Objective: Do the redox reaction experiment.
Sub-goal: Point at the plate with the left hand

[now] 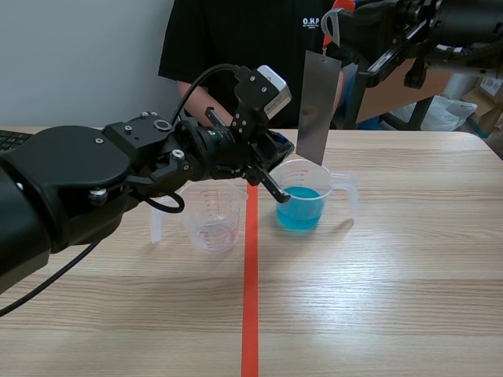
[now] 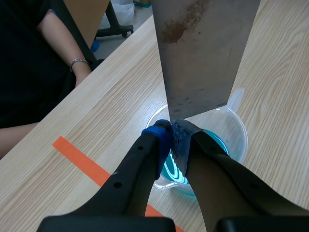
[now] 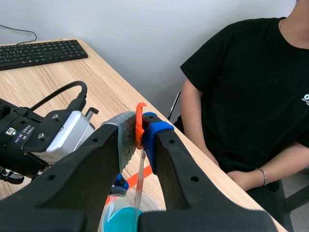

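Starting left, we see an empty measuring cup [image 1: 212, 220] just beside the tape line [image 1: 251, 298]. Our left gripper [image 2: 172, 131] has its 2 fingers pressed together at the rim of the cup of blue liquid [image 1: 302, 206] (pinching it or not, we cannot tell). Over that cup hangs the metal sheet [image 1: 318, 106], its orange tag [image 3: 139, 123] clamped in our right gripper [image 3: 140, 131].
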